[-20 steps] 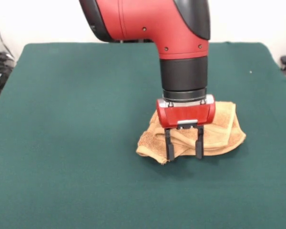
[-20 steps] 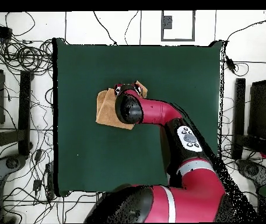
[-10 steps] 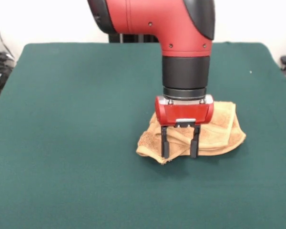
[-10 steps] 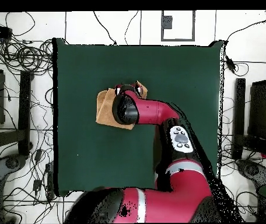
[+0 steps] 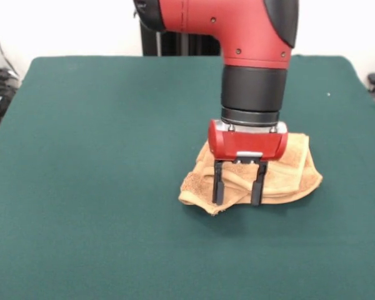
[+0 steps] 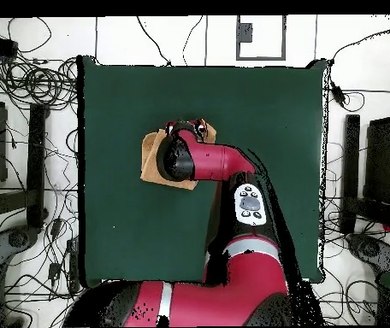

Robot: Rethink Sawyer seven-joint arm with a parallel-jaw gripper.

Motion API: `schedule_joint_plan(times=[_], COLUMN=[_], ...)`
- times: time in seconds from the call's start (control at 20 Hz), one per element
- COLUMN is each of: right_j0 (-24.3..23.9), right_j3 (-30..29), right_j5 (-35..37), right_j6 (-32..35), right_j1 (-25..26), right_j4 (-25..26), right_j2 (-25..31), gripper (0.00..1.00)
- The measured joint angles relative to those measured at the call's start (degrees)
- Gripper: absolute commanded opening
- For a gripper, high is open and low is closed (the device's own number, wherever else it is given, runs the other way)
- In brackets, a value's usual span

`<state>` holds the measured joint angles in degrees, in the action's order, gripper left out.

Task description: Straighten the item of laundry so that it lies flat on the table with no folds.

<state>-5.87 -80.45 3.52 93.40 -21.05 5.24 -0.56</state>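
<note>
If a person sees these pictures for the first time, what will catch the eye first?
First the big red and black arm, which comes down over the middle of the dark green table. Its open gripper hovers with its fingers a little above the near edge of a crumpled orange-tan towel, bunched in folds right of the table's centre.

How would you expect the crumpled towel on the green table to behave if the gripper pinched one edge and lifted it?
The towel would probably hang limp and unfold rather than rise as one piece: it already lies in soft, bunched layers. Its looped terry surface should give the open gripper a fair hold. Dragged instead, it may catch on the felt-like table and bunch further.
</note>
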Motion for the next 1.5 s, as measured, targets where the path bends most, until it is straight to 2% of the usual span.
schedule_joint_plan(times=[0.55, 1.05, 1.5], right_j0=[-0.1, -0.3, -0.4], right_j3=[2.3, 3.7, 3.7], right_j5=[0.0, 0.0, 0.0], right_j6=[0.0, 0.0, 0.0], right_j1=[2.2, 5.2, 5.4], right_j4=[-1.8, -2.2, -2.2], right_j2=[-2.8, -3.1, -3.1], gripper=[1.00, 1.00, 1.00])
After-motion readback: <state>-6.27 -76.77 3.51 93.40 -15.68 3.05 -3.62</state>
